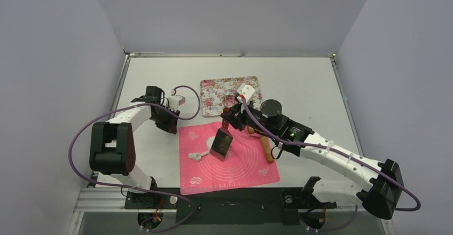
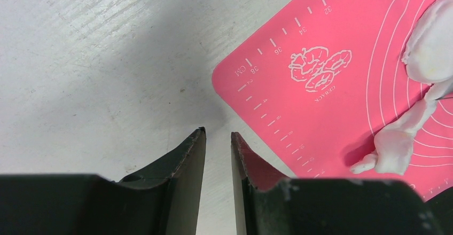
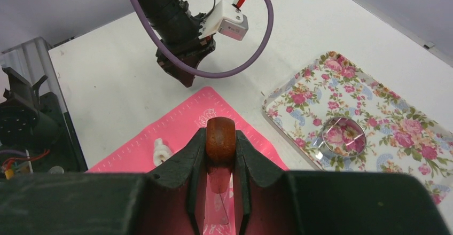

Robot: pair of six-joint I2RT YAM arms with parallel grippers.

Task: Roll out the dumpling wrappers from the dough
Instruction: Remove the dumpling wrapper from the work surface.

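Note:
The dough (image 1: 198,155) lies as a ragged white scrap on the left part of the pink mat (image 1: 245,173). The left wrist view shows a thin strip of dough (image 2: 399,141) and a broader rounded piece (image 2: 430,48) cut off by the frame edge. No neat dumpling wrapper is in view. My right gripper (image 3: 220,134) is shut on the wooden handle (image 3: 220,139) of a metal scraper (image 1: 221,145), whose blade hangs over the mat beside the dough. My left gripper (image 2: 218,134) hovers over bare table off the mat's far left corner, jaws slightly apart, nothing between them.
A wooden rolling pin (image 1: 265,147) lies on the mat's right side. A floral tray (image 1: 213,97) behind the mat holds a metal ring cutter (image 3: 340,138). The black round object (image 1: 271,108) right of the tray is part of my right arm. The left arm (image 3: 179,18) is left of the mat.

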